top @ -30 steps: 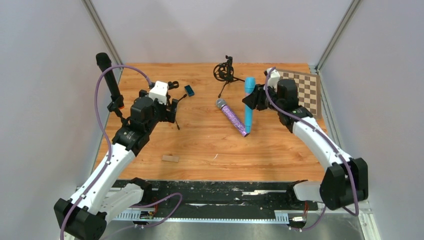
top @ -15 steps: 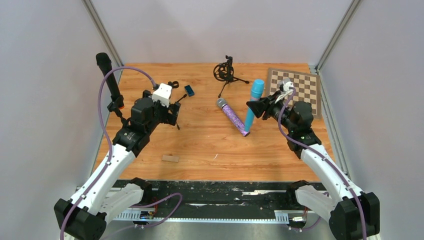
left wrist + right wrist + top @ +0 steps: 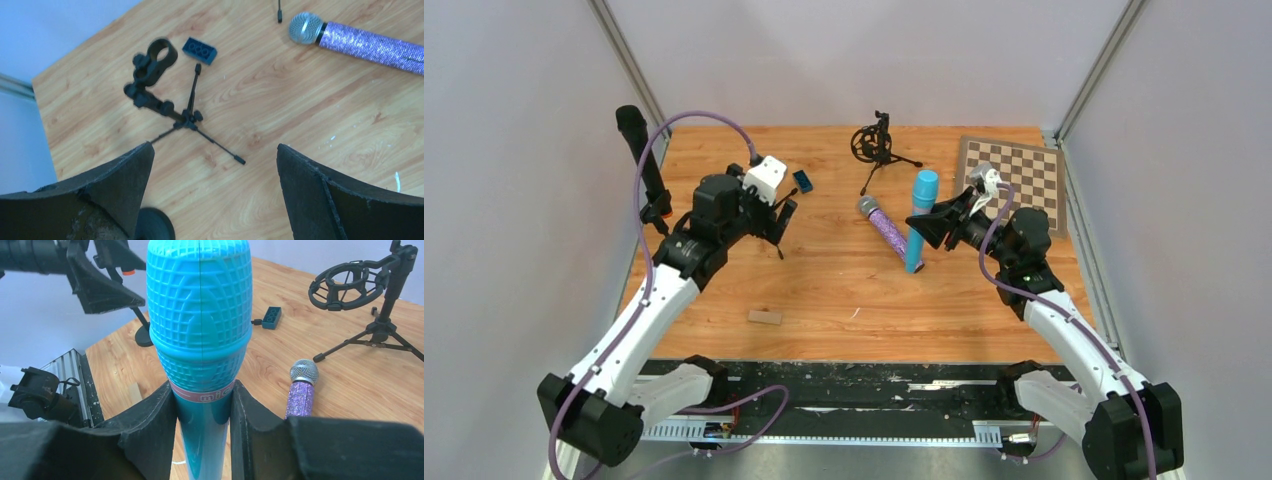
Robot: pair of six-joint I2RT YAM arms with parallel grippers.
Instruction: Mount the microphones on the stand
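**Blue microphone gripped upright at mid-table, left pincer spread over a small tripod**

Nearest the arm bases, a small wooden block (image 3: 764, 317) lies alone on the table (image 3: 824, 290).

Further in on the right, the right pincer (image 3: 931, 222) is pressed onto the light blue microphone (image 3: 919, 195). It pinches the shaft just below the ribbed head, and the microphone stands almost upright, head up. Its lower end comes down just beside the tail of the purple glitter microphone (image 3: 888, 232); whether the two touch cannot be told. The purple one lies flat on the table, its silver mesh head pointing towards the far left.

On the left, the left pincer (image 3: 776, 216) is spread wide and holds nothing. In the wrist view its two fingers (image 3: 115, 185) frame a small black tripod stand (image 3: 165, 102) with a ring clip, which sits on the table below them. Just beyond the tripod lies a dark blue brick (image 3: 802, 181).

At the table's left edge the black microphone (image 3: 637, 145) sits in a stand, orange end down, leaning slightly.

At the far edge stands a tripod with a round shock mount (image 3: 872, 143), and a chessboard (image 3: 1024, 175) lies in the far right corner.
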